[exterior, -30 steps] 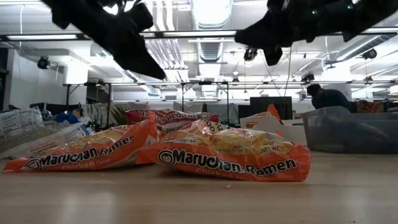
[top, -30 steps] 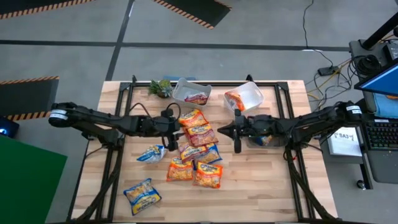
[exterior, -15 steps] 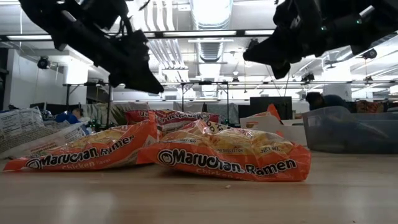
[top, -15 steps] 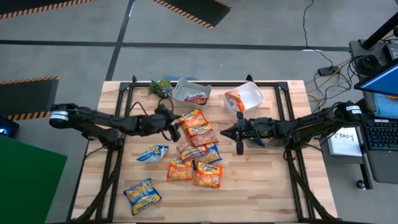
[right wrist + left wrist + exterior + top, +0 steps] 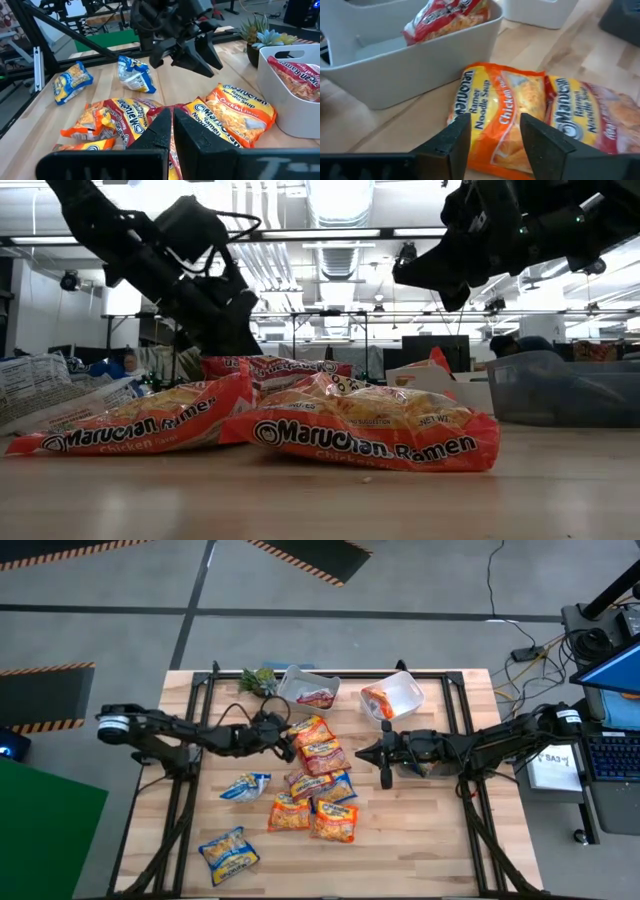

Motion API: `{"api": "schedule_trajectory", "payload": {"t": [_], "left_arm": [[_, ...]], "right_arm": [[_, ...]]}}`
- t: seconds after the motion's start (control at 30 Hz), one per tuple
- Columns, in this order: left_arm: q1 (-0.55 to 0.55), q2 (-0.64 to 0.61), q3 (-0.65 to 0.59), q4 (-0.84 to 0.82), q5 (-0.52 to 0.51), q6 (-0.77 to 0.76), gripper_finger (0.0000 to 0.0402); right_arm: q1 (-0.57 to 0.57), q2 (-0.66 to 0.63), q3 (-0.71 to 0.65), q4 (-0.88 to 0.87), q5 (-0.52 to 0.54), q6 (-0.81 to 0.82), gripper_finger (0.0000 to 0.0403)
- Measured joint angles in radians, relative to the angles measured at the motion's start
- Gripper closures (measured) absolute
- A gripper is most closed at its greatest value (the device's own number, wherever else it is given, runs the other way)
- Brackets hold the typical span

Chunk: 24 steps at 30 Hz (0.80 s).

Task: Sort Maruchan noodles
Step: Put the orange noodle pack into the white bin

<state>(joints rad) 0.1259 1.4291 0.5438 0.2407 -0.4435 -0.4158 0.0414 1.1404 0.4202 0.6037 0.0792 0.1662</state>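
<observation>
Parted fingers of the left gripper (image 5: pixel 491 135) hang empty just above an orange packet (image 5: pixel 502 112) beside the grey tub (image 5: pixel 415 60), which holds a red packet (image 5: pixel 447 12). Right gripper (image 5: pixel 383 753), fingers pressed together and empty, hovers right of the packet pile (image 5: pixel 315 785) at mid-frame in the high view.

low view: arm bases cut off top | pile (image 5: pixel 318 785): lower packets overlapped, front ones chicken ramen
</observation>
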Motion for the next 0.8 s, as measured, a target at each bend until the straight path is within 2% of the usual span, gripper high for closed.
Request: {"api": "schedule_trajectory", "payload": {"t": [0.2,0.4,0.63,0.8], "left_arm": [[0.034,0.094,0.000,0.023,0.000,-0.002,0.0203],[0.039,0.219,0.000,0.170,0.015,0.056,0.0192],[0.040,0.274,0.002,0.209,0.019,0.042,0.0199],[0.039,0.272,0.002,0.202,0.027,0.069,0.0241]], "right_arm": [[0.000,0.000,0.000,0.000,0.000,0.000,0.0394],[0.000,0.000,0.000,0.000,0.000,0.009,0.0394],[0.000,0.000,0.000,0.000,0.000,0.017,0.0394],[0.000,0.000,0.000,-0.001,0.000,0.017,0.0394]]}}
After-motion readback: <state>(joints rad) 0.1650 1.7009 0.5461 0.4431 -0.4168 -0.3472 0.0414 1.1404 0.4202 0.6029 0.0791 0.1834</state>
